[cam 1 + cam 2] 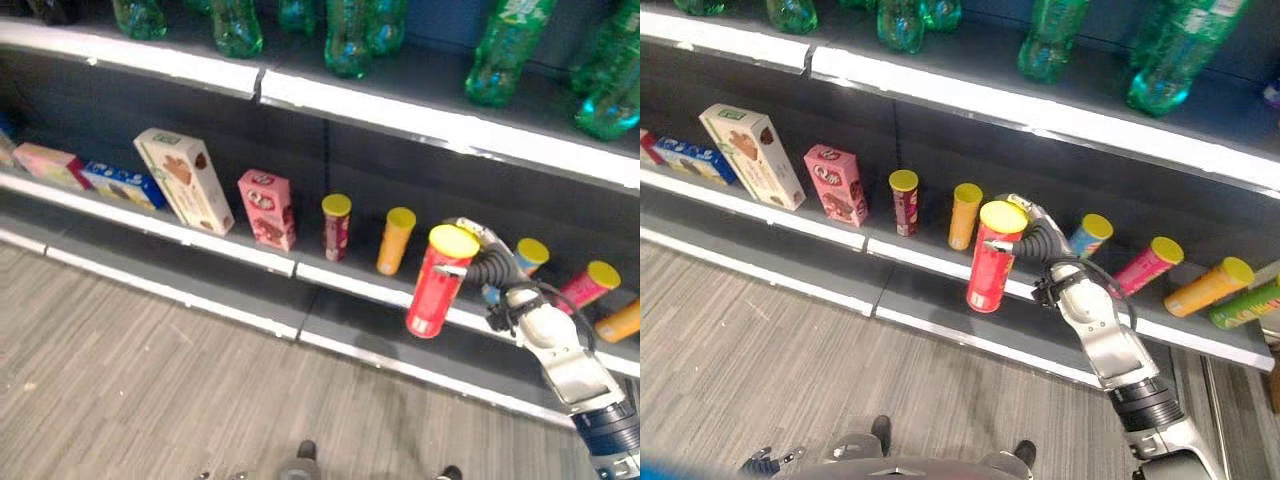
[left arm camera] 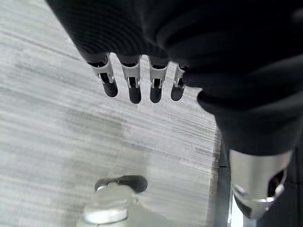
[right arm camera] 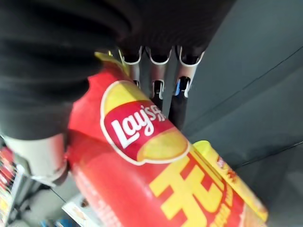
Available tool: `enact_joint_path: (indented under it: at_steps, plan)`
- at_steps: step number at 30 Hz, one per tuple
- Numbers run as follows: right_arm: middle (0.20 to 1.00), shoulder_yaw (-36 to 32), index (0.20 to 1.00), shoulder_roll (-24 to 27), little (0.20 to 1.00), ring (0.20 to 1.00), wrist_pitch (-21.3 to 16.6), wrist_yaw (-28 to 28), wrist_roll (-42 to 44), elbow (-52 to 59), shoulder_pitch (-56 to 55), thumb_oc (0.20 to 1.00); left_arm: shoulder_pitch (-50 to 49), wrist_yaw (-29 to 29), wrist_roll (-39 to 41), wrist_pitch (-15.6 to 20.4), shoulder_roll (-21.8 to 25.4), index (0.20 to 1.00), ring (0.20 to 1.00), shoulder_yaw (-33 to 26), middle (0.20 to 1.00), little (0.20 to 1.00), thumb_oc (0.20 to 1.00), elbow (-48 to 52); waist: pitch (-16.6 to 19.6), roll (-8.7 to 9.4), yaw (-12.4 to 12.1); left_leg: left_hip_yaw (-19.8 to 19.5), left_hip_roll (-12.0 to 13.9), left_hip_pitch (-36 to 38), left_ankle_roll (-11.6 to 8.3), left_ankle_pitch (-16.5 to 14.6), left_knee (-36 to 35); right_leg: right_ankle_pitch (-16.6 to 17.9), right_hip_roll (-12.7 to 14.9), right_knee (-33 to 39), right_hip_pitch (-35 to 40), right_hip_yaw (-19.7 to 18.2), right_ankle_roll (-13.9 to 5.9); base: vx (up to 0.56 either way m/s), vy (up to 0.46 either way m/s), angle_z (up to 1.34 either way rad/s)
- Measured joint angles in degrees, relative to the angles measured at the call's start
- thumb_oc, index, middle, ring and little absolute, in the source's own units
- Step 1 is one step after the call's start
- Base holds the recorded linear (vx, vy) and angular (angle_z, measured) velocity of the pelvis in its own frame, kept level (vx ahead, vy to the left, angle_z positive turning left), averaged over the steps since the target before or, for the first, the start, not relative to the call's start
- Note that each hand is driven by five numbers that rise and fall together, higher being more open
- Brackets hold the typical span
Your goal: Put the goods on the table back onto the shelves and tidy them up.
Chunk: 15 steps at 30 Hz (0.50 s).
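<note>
My left hand (image 2: 137, 80) hangs low over the grey wood-grain floor (image 1: 150, 370), its fingers straight and relaxed, gripping nothing. Higher up, my right hand (image 1: 1032, 240) has its fingers and thumb curled round a red cylindrical crisp can with a yellow lid (image 1: 992, 258), held in the air, tilted slightly, just in front of the lower dark shelf with a white front edge (image 1: 230, 255); the wrist camera shows the fingers behind the can's red-and-yellow body (image 3: 156, 170).

On that shelf behind the can, from my left: a pink flat box (image 1: 48, 165), a blue flat box (image 1: 122, 184), a tall cream biscuit box (image 1: 185, 180) leaning back, a pink carton (image 1: 267, 208), a dark red can with a yellow lid (image 1: 335, 227) and an orange can with a yellow lid (image 1: 395, 240), both upright. Right of my hand a blue can (image 1: 1090, 236), a magenta can (image 1: 1147, 265) and an orange can stand upright, with a green can (image 1: 1246, 305) beside them.

On the upper shelf (image 1: 1040, 105) stand green plastic bottles (image 1: 497, 55) in a row.
</note>
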State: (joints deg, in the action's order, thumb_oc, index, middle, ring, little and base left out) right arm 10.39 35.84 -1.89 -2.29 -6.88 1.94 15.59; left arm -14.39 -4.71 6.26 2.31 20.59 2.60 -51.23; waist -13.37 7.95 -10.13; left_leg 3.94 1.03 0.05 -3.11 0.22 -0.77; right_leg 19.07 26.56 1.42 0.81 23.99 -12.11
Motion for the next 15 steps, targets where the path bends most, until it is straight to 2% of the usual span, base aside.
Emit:
enact_joint_path:
  at_steps: [1, 3, 5, 6, 8, 10, 12, 15]
  plan:
    - [0.2, -0.1, 0.2, 0.4, 0.2, 0.2, 0.2, -0.4, 0.0, -0.8, 1.3, 0.2, 0.4, 0.1, 0.2, 0.2, 0.1, 1.0, 1.0, 0.0, 1.0, 1.0, 1.0, 1.1, -1.0, 0.04, -0.3, -0.6, 0.2, -1.2, -0.54, 0.4, 0.2, -1.0, -0.2, 0.7, 0.3, 0.7, -1.05, -0.07, -0.121, 0.44]
    - [0.2, -0.3, 0.2, 0.5, 0.2, 0.2, 0.3, -1.6, 0.0, -2.1, 4.1, 0.2, 1.7, 0.1, 0.4, 0.2, 0.1, 1.0, 1.0, 0.1, 1.0, 1.0, 1.0, 2.1, -3.9, -0.51, -1.5, -1.8, 1.4, -3.2, -1.59, 1.1, 1.0, -3.5, -1.5, 1.1, 0.2, 1.4, -0.58, -0.1, -0.137, 0.28]
    - [0.2, -0.6, 0.2, 1.0, 0.2, 0.2, 0.4, -3.2, 0.0, -4.1, 6.8, 0.2, 2.2, 0.0, 0.4, 0.2, 0.6, 1.0, 1.0, 0.9, 1.0, 1.0, 1.0, 4.5, -6.8, -0.94, -1.5, -3.6, 2.8, -6.7, -3.13, 1.0, 2.9, -7.0, -3.1, 0.8, -1.1, 2.5, -0.41, -0.06, -0.094, 0.36]
    - [0.2, -1.6, 0.2, 3.4, 0.2, 0.2, 0.6, -4.6, 0.0, -4.8, 8.9, 0.2, 4.1, 0.1, 0.4, 0.1, 0.2, 1.0, 1.0, 1.7, 1.0, 1.0, 1.0, 5.8, -10.2, -2.32, -1.7, -5.8, 4.0, -9.9, -4.31, 2.0, 4.1, -8.8, -5.0, 1.2, -2.3, 3.4, -0.62, -0.04, -0.094, 0.46]
    - [0.2, -3.2, 0.2, 4.0, 0.2, 0.2, 1.2, -5.3, 0.0, -5.5, 9.5, 0.2, 4.7, 0.1, 0.5, 0.0, -1.2, 1.0, 1.0, 2.7, 1.0, 1.0, 1.0, 6.3, -13.2, -5.14, -2.5, -6.7, 6.4, -11.1, -5.23, 3.0, 3.8, -9.4, -7.5, 0.8, -3.3, 4.0, 0.53, -0.06, -0.104, 0.18]
    - [0.2, -4.8, 0.2, 6.5, 0.2, 0.2, 1.2, -7.3, 0.0, -5.2, 9.6, 0.2, 5.0, 0.3, 2.5, 0.2, -1.2, 1.0, 1.0, 4.5, 1.0, 1.0, 1.0, 9.6, -15.9, -7.68, -2.3, -8.1, 7.6, -14.2, -5.45, 3.9, 3.8, -9.9, -8.5, 0.6, -5.7, 4.9, 1.12, -0.07, -0.072, 0.11]
    - [0.2, -6.1, 0.2, 7.1, 0.2, 0.2, 1.4, -8.6, 0.0, -5.1, 10.0, 0.2, 5.6, 0.3, 2.6, 0.3, -1.1, 1.0, 1.0, 4.8, 1.0, 1.0, 1.0, 11.8, -17.2, -8.39, -2.1, -8.3, 7.4, -16.1, -5.45, 4.8, 3.3, -9.3, -8.6, 0.3, -7.8, 5.0, 1.86, -0.05, -0.033, 0.07]
    - [0.2, -6.1, 0.2, 7.3, 0.2, 0.2, 1.5, -9.8, 0.0, -5.1, 10.6, 0.2, 5.8, 0.2, 2.6, 0.5, -0.5, 1.0, 1.0, 4.9, 1.0, 1.0, 1.0, 14.5, -18.2, -9.28, -1.9, -8.3, 6.3, -17.2, -5.49, 5.4, 2.7, -9.1, -7.6, 0.4, -8.9, 5.3, 1.68, -0.02, 0.0, 0.09]
